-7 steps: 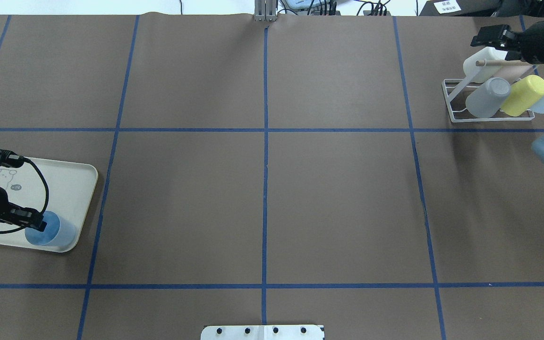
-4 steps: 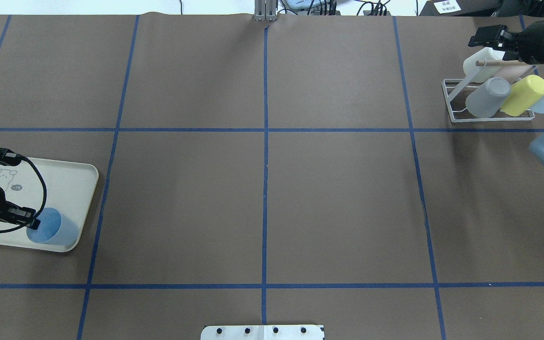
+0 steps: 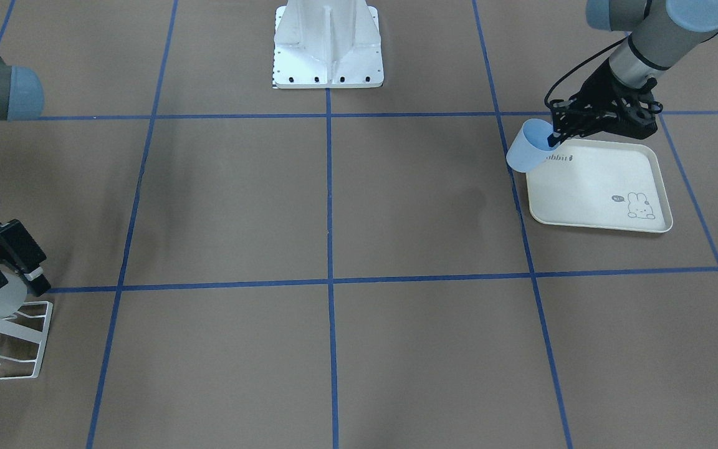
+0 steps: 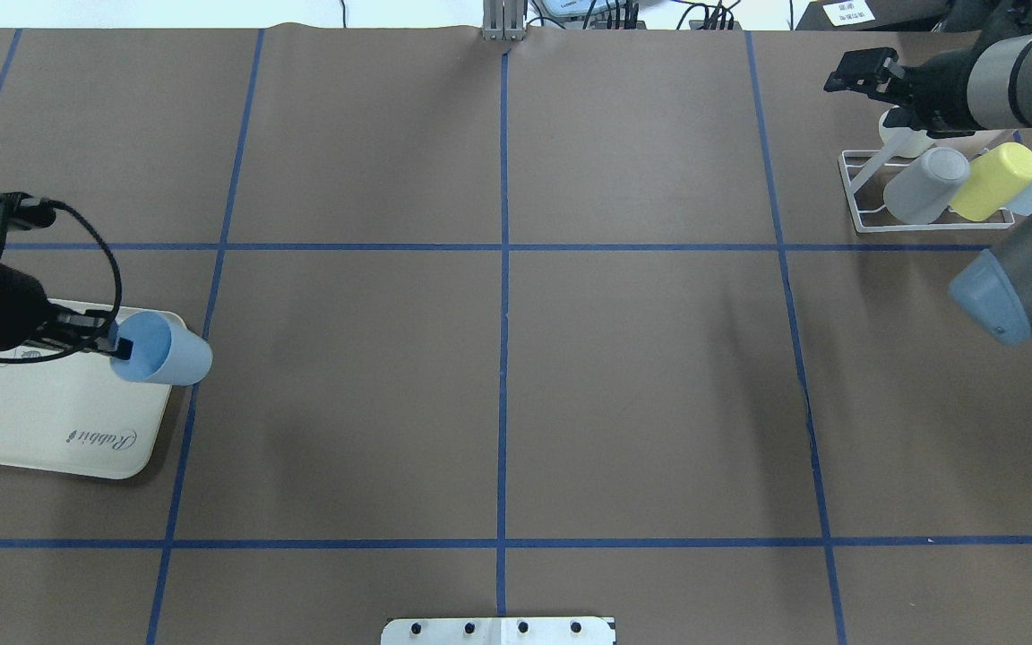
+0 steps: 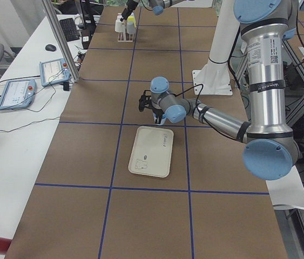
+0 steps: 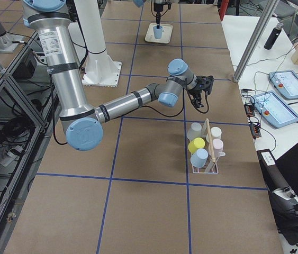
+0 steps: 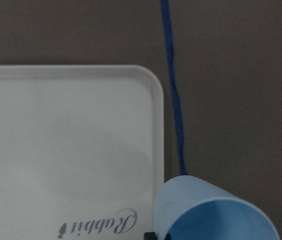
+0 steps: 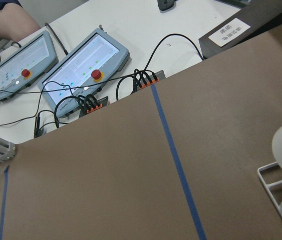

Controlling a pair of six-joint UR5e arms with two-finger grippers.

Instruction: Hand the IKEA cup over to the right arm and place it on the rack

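The light blue IKEA cup [image 4: 165,349] hangs tilted from my left gripper [image 4: 119,348], which is shut on its rim. The cup is above the rabbit tray's corner; it also shows in the front view [image 3: 526,151] and the left wrist view [image 7: 216,212]. The white wire rack [image 4: 865,193] stands at the far right and holds grey, yellow, pale blue and white cups. My right gripper [image 4: 852,72] is open and empty, just left of and above the rack. It shows in the front view [image 3: 7,268] over the rack [image 3: 22,340].
The cream rabbit-print tray [image 4: 32,421] lies at the left edge, with nothing on it. The robot base plate [image 4: 498,630] sits at the near middle. Control pendants and cables [image 8: 80,65] lie beyond the table's far edge.
My left gripper has lifted the blue cup off the tray and carried it up and toward the tray's far right corner. My right gripper has moved left, away from the rack.
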